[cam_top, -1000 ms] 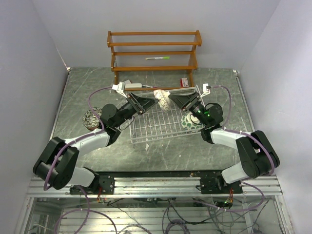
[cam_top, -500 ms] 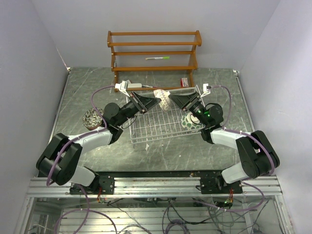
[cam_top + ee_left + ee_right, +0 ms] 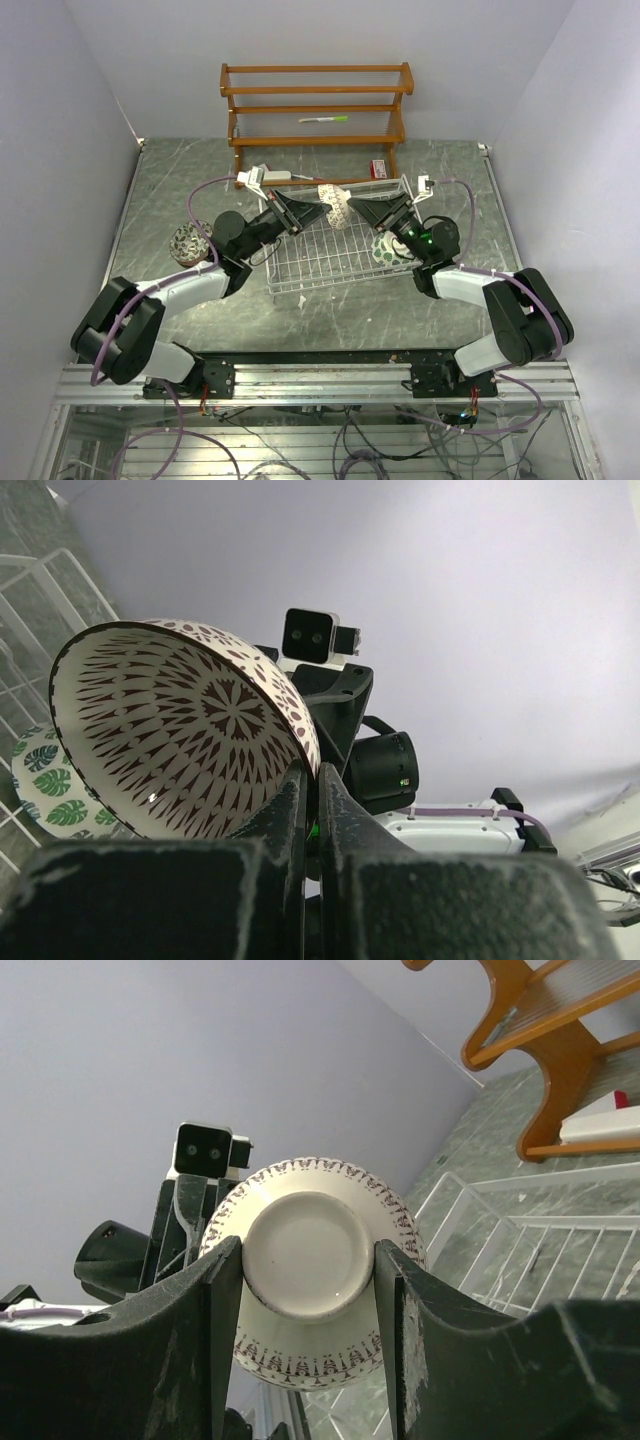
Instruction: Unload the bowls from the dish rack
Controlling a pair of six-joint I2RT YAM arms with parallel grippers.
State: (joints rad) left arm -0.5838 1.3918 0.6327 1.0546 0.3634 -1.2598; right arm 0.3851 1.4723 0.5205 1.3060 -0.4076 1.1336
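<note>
— How many bowls do you count?
— Three. My left gripper point(image 3: 321, 209) pinches the cream brown-patterned bowl point(image 3: 334, 203) by its rim and my right gripper point(image 3: 351, 204) clamps its foot, above the white wire dish rack point(image 3: 320, 268). One green-leaf bowl point(image 3: 386, 251) sits inside; one grey patterned bowl point(image 3: 187, 243) on the table point(image 3: 450, 170).

- We take this for a robotics lab test cell, not a kitchen: bare pale walls point(image 3: 60, 100) box in the table point(image 3: 160, 180) on three sides.
- Along the table's near edge runs an aluminium rail point(image 3: 320, 385), with the left arm point(image 3: 170, 290) and the right arm point(image 3: 490, 290) bolted to it.
- Below that near edge we see loose cables point(image 3: 350, 445).
- The left wrist view shows us a small camera module point(image 3: 310, 635) on the opposite arm.
- The kitchenware is sparse: a white wire dish rack point(image 3: 320, 265) at the table's middle, a patterned bowl point(image 3: 335, 203) above it, and a wooden shelf point(image 3: 315, 91) at the table's far edge carrying a pen point(image 3: 323, 119).
</note>
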